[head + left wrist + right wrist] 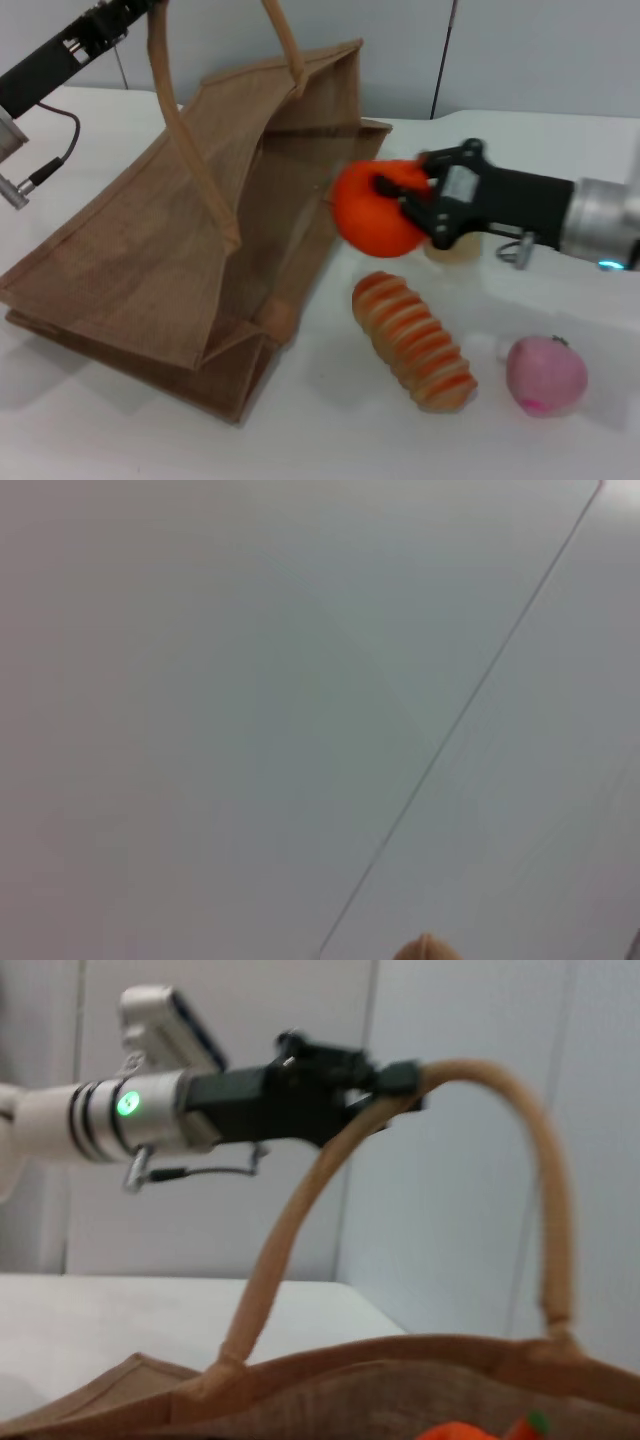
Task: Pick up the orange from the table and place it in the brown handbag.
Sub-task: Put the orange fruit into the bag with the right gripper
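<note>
The brown handbag [150, 250] stands tilted on the white table [330, 440], its mouth facing right. My left gripper [392, 1084] is shut on one looped handle [290, 1220] and holds it up high; in the head view only that arm [70, 45] shows at the top left. My right gripper [402, 200] is shut on the orange [362, 215] and holds it in the air right at the bag's open mouth, touching or nearly touching its edge. A sliver of the orange [455, 1431] shows below the bag's rim [400, 1355] in the right wrist view.
An orange-and-cream striped bread roll [415, 340] lies just right of the bag's front corner. A pink round fruit [545, 375] lies right of it. A black cable [55, 150] hangs by the left arm. The left wrist view shows only wall and a handle tip [425, 948].
</note>
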